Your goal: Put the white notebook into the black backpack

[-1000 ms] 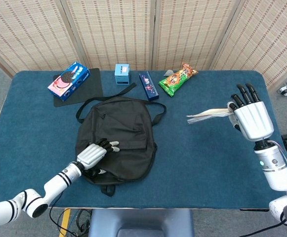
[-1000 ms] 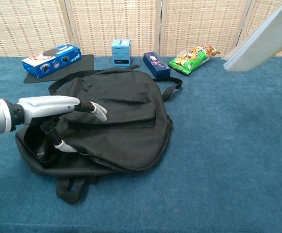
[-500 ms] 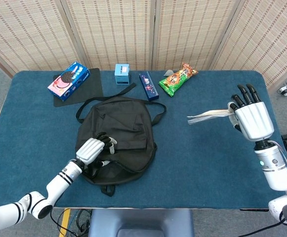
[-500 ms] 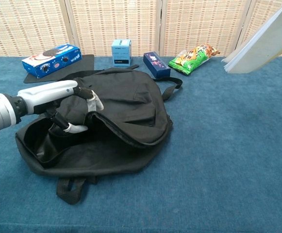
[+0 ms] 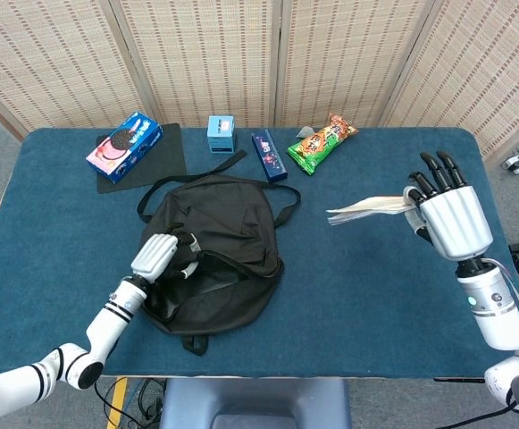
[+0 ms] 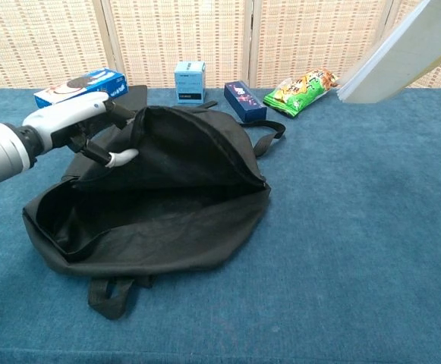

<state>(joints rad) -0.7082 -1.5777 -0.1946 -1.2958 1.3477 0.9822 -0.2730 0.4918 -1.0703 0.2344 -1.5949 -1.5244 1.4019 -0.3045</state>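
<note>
The black backpack lies flat on the blue table, left of centre. My left hand grips the upper flap at its left edge and holds it raised, so the dark inside shows in the chest view. My right hand is at the right side, above the table, and holds the white notebook by one end. The notebook hangs in the air, pointing left toward the backpack, well clear of it.
Along the far edge stand a blue cookie box on a black mat, a light blue carton, a dark blue box and a green snack bag. Bare table lies between backpack and right hand.
My left hand has lifted the backpack's flap up and back, opening the bag wide. The right hand with the notebook has shifted slightly left.
</note>
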